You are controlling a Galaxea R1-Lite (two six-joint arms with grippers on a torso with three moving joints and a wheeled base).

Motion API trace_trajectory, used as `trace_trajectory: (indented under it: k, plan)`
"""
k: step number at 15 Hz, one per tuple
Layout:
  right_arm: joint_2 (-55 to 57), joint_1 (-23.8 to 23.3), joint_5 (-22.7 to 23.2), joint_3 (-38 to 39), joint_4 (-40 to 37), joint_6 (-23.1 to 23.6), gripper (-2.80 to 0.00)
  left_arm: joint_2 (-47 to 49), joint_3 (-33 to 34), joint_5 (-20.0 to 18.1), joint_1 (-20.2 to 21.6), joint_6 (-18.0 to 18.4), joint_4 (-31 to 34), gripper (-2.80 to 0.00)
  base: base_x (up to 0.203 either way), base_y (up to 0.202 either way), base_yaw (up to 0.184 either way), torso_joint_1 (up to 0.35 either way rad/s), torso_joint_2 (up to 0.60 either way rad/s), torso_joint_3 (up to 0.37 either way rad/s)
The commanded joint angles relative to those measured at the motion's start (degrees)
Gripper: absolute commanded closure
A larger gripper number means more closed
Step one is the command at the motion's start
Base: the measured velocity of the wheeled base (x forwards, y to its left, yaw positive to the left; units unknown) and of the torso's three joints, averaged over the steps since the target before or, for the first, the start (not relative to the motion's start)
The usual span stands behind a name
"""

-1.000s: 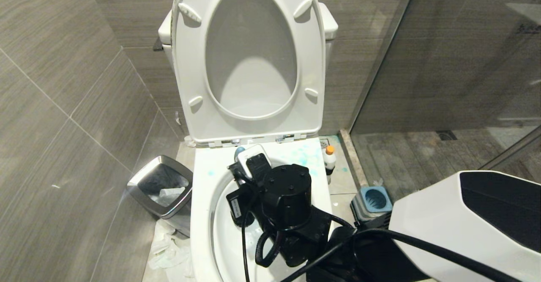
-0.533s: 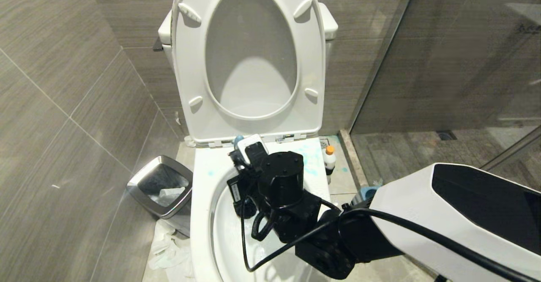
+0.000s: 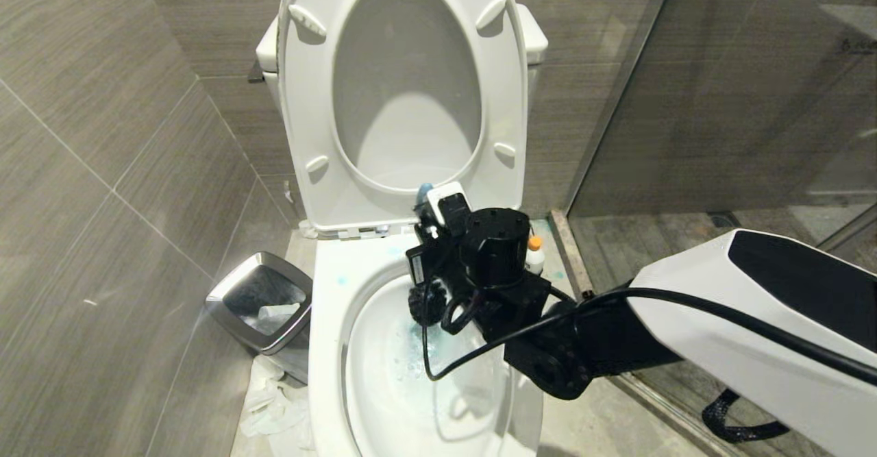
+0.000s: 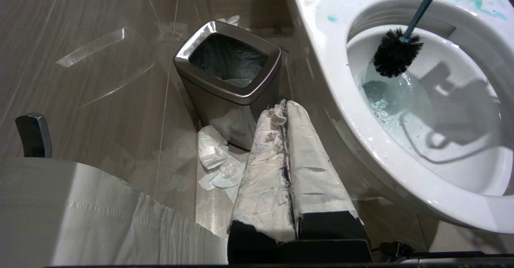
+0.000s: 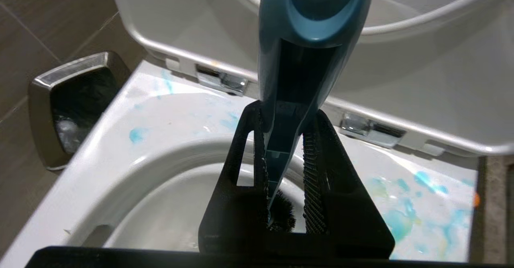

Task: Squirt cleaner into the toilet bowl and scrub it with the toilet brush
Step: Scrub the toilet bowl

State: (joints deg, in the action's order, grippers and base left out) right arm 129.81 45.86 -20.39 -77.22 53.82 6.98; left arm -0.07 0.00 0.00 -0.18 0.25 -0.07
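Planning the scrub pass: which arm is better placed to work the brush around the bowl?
Right. The right gripper already clamps the toilet brush over the toilet bowl; the left gripper sits shut, low beside it.

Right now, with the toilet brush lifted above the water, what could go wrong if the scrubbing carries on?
1. The right gripper pinches only the slim handle of the toilet brush, which leans between its fingers, so it may twist or slip under scrubbing force.
2. The wet bristle head hangs above the water near the rim of the toilet bowl, so it could drip or flick outside.
3. Teal cleaner splashes already lie on the rim; the arm's loose cable dangles over the bowl.
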Motion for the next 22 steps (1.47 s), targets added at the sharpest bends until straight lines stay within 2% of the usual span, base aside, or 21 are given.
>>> trace_trajectory:
  k: [1, 10, 14, 22]
  plan:
    - [-3.9, -1.24, 0.08, 3.33, -0.41, 0.98, 0.0, 0.07, 0.0, 0.0, 0.01, 0.02, -0.01, 0.0, 0.0, 0.0, 0.0, 0.0, 0.0, 0.0]
    - [-17.09, -0.55, 0.4, 24.1, 0.72, 1.29, 0.0, 0.07, 0.0, 0.0, 0.08, 0.02, -0.01, 0.0, 0.0, 0.0, 0.0, 0.0, 0.0, 0.0]
    - [-19.54, 3.78, 0.21, 32.42, 5.93, 1.53, 0.0, 0.07, 0.0, 0.0, 0.01, 0.02, -0.01, 0.0, 0.0, 0.0, 0.0, 0.0, 0.0, 0.0]
    - [-23.22, 12.22, -2.83, 40.64, 9.37, 1.4, 0.0, 0.07, 0.0, 0.0, 0.01, 0.02, -0.01, 0.0, 0.0, 0.0, 0.0, 0.0, 0.0, 0.0]
